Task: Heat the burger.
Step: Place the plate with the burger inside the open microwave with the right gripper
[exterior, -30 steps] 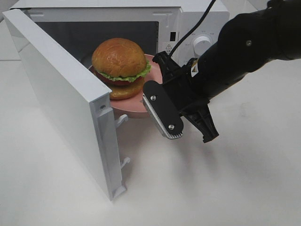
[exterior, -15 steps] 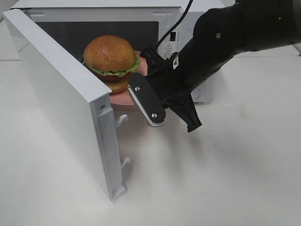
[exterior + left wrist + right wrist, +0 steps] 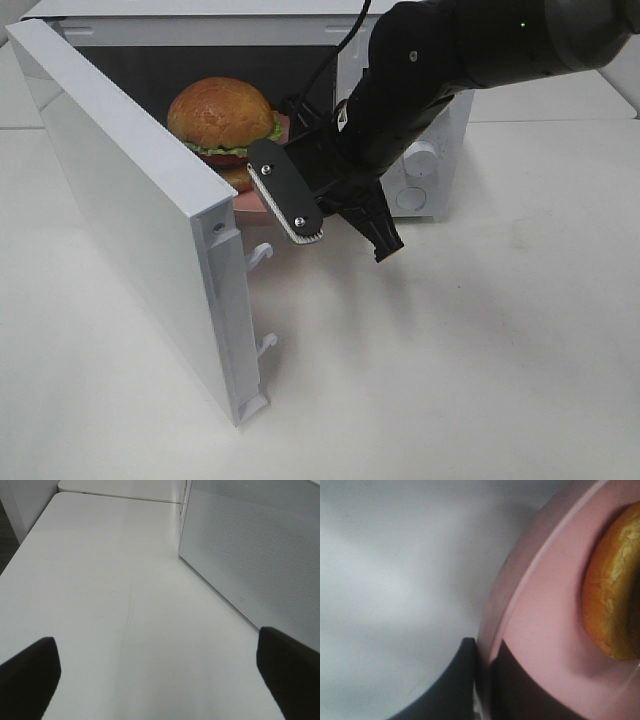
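Observation:
The burger (image 3: 220, 113), golden bun over green lettuce and red filling, rides on a pink plate (image 3: 247, 201) in the mouth of the open microwave (image 3: 432, 150). My right gripper (image 3: 288, 208) is shut on the plate's near rim and holds it level above the table. Up close in the right wrist view, the two dark fingers (image 3: 460, 680) pinch the plate's rim (image 3: 545, 610), and the bun's edge (image 3: 615, 605) lies beyond. My left gripper (image 3: 157, 670) is open and holds nothing; it hovers over bare table beside the microwave door (image 3: 260, 550).
The white microwave door (image 3: 130, 200) swings out towards the front left, with latch hooks on its edge. The right arm reaches in from the upper right and covers part of the control panel and knob (image 3: 422, 158). White tabletop (image 3: 450, 380) spreads in front.
The right arm has carried the plate and burger leftward and deeper into the microwave opening. The left gripper has stayed open.

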